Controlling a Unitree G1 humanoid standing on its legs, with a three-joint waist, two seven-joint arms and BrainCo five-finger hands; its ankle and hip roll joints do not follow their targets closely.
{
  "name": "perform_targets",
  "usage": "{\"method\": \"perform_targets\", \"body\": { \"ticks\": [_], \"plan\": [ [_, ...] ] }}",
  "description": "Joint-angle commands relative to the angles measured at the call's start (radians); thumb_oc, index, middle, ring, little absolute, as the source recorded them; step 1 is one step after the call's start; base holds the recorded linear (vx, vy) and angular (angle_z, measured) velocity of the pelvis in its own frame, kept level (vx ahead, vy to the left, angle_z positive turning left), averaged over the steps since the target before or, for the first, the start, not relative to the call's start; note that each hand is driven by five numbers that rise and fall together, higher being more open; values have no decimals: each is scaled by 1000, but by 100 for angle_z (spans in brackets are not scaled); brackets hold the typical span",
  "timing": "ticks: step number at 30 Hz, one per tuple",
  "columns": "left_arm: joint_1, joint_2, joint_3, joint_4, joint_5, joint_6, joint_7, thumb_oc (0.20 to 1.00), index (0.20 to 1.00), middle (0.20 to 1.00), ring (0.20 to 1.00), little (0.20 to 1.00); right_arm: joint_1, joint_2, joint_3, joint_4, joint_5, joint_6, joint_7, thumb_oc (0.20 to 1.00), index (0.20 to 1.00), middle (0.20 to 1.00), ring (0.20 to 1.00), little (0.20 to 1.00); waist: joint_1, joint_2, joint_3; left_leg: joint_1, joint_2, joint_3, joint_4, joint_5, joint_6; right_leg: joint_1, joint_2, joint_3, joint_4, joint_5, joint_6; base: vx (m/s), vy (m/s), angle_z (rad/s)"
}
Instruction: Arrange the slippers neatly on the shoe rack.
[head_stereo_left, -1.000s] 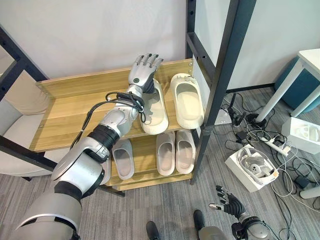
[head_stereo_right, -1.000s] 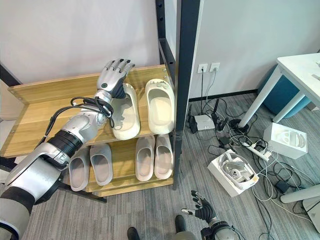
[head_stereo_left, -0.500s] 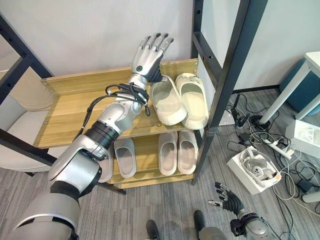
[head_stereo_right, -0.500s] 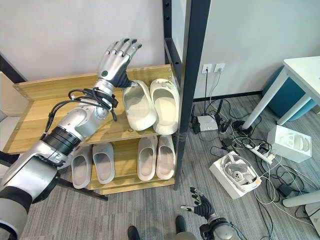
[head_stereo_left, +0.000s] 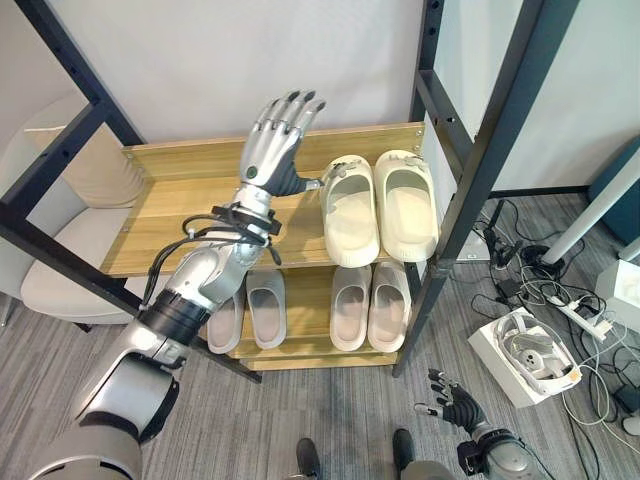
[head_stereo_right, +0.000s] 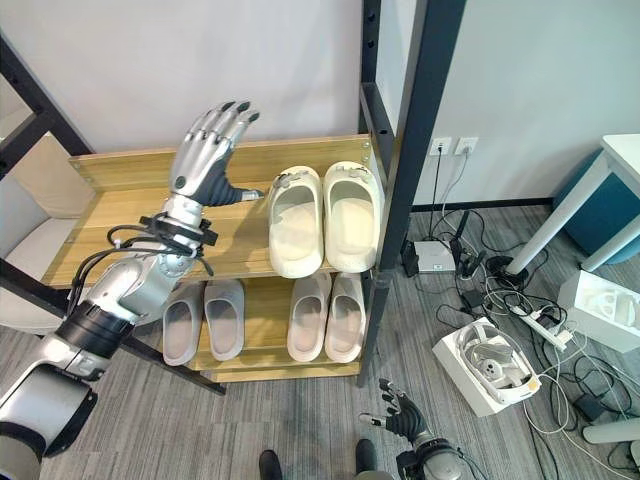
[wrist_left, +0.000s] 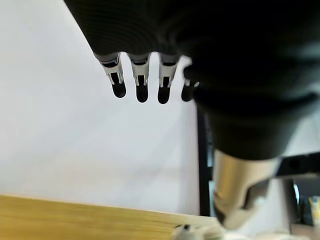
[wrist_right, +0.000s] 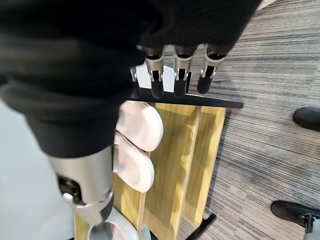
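We see our left hand (head_stereo_left: 272, 150) up above the wooden shoe rack with black metal posts (head_stereo_left: 170, 205), fingers straight, holding nothing. The two cream foam slippers (head_stereo_left: 378, 208) sit side by side on its top shelf (more pale pairs sit below). Our right hand (head_stereo_left: 452, 408) hangs low, fingers loose.

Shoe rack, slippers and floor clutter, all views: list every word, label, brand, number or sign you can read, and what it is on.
None can be read.
Cream slippers on the shoe rack: no print to be seen.
Pale slippers on the lower shelf: none to be seen.
White box on the floor: any marking too small to read.
Left robot hand, right robot hand: no lettering visible.
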Motion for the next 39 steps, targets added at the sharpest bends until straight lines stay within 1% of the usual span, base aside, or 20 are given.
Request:
{"method": "perform_targets", "body": {
  "ticks": [1,3,4,5,6,8,14,19,22,23,25,26,29,30,31,32,34,35,38,39],
  "plan": [
    [-18,20,44,18,-286,-87,-23,1000,1000,1000,1000,1000,-10,59,-12,-20,15,-39,-10,1000,1000,1000,1000,1000,19,-81,14,86,-67,-9,-6,-140,15,5,-21,-32,7,-68,68,0,0,0],
    [37,2,62,-16,-381,-108,-50,1000,1000,1000,1000,1000,-10,61,-13,-22,16,-36,-10,1000,1000,1000,1000,1000,22,-79,11,87,-67,-10,-6,-139,15,7,-21,-31,6,-67,66,-5,5,2],
    [62,-9,67,-17,-458,-120,-75,1000,1000,1000,1000,1000,-9,62,-18,-23,13,-31,-12,1000,1000,1000,1000,1000,24,-78,12,87,-67,-10,-6,-138,16,8,-21,-32,5,-66,66,0,0,0],
    [73,-16,70,-16,-496,-126,-84,1000,1000,1000,1000,1000,-9,63,-19,-24,12,-30,-11,1000,1000,1000,1000,1000,24,-78,11,87,-67,-10,-6,-138,16,9,-21,-32,4,-65,66,0,0,0],
    [73,-16,70,-16,-496,-126,-84,1000,1000,1000,1000,1000,-9,63,-19,-24,12,-30,-11,1000,1000,1000,1000,1000,24,-78,11,87,-67,-10,-6,-138,16,9,-21,-32,4,-65,66,-17,4,6],
    [65,-33,33,32,-584,-123,-112,1000,1000,1000,1000,1000,-14,60,-15,-30,10,-24,-13,1000,1000,1000,1000,1000,24,-78,9,86,-67,-12,-6,-135,16,10,-20,-33,4,-64,65,-26,5,6],
    [-7,-52,-34,122,-586,-102,-117,1000,1000,1000,1000,1000,-17,54,0,-37,8,-21,-12,1000,1000,1000,1000,1000,11,-82,5,83,-67,-11,-6,-134,16,6,-20,-34,4,-60,68,-8,1,3],
    [-118,-83,-105,253,-533,-74,-100,1000,1000,1000,1000,1000,0,43,8,-33,6,-20,-13,1000,1000,1000,1000,1000,-13,-86,0,86,-67,-2,-6,-136,17,3,-20,-26,2,-56,71,3,-1,-8],
    [-163,-91,-130,308,-500,-60,-92,1000,1000,1000,1000,1000,2,42,9,-32,9,-20,-13,1000,1000,1000,1000,1000,-18,-85,0,88,-65,3,-6,-136,16,2,-20,-23,2,-55,72,10,-9,-7],
    [-219,-103,-160,390,-465,-40,-81,1000,1000,1000,1000,1000,4,37,14,-31,14,-20,-14,1000,1000,1000,1000,1000,-30,-84,-1,90,-64,8,-6,-138,16,0,-20,-17,2,-55,73,9,-10,-4],
    [-236,-106,-169,415,-451,-36,-78,1000,1000,1000,1000,1000,6,34,13,-33,14,-21,-13,1000,1000,1000,1000,1000,-33,-83,-1,91,-64,10,-6,-139,16,-1,-20,-15,3,-55,74,5,-1,-2],
    [-266,-105,-190,464,-405,-21,-74,1000,1000,1000,1000,1000,11,31,14,-36,16,-21,-12,1000,1000,1000,1000,1000,-39,-82,-2,91,-64,14,-6,-139,16,-2,-21,-11,3,-55,75,7,-8,-8],
    [-308,-101,-222,541,-340,-5,-70,1000,1000,1000,1000,1000,18,22,12,-42,17,-23,-11,1000,1000,1000,1000,1000,-46,-81,-1,93,-63,20,-6,-140,16,-5,-21,-5,3,-53,76,9,-7,-14],
    [-309,-101,-223,543,-340,-6,-69,1000,1000,1000,1000,1000,18,23,12,-42,17,-23,-11,1000,1000,1000,1000,1000,-46,-81,-1,93,-63,20,-6,-140,16,-5,-21,-5,3,-53,76,12,3,-10],
    [-343,-86,-247,621,-276,12,-59,1000,1000,1000,1000,1000,25,15,9,-46,19,-27,-9,1000,1000,1000,1000,1000,-56,-79,2,93,-63,27,-6,-141,16,-11,-20,1,5,-53,79,8,1,-6],
    [-344,-87,-248,623,-276,11,-58,1000,1000,1000,1000,1000,25,15,8,-46,19,-27,-9,1000,1000,1000,1000,1000,-55,-79,2,94,-63,27,-6,-141,16,-11,-20,2,5,-53,79,13,-5,-4],
    [-387,-71,-274,727,-221,31,-47,1000,1000,1000,1000,1000,38,1,2,-60,19,-33,-11,1000,1000,1000,1000,1000,-71,-80,10,88,-61,38,-6,-141,15,-27,-19,13,7,-47,82,6,2,-7],
    [-389,-72,-274,729,-221,30,-47,1000,1000,1000,1000,1000,38,1,2,-61,19,-33,-11,1000,1000,1000,1000,1000,-70,-80,10,88,-61,38,-6,-141,15,-27,-19,14,7,-47,82,-15,20,-18],
    [-456,-64,-305,845,-194,44,-35,1000,1000,1000,1000,1000,40,-24,-3,-78,17,-45,-17,1000,1000,1000,1000,1000,-92,-83,26,63,-58,51,-6,-132,13,-60,-17,25,8,-35,87,-46,16,-19],
    [-457,-64,-305,846,-194,43,-35,1000,1000,1000,1000,1000,40,-24,-3,-78,17,-45,-17,1000,1000,1000,1000,1000,-92,-83,26,62,-58,51,-6,-132,13,-61,-17,26,8,-35,87,-35,9,-6]
  ]
}}
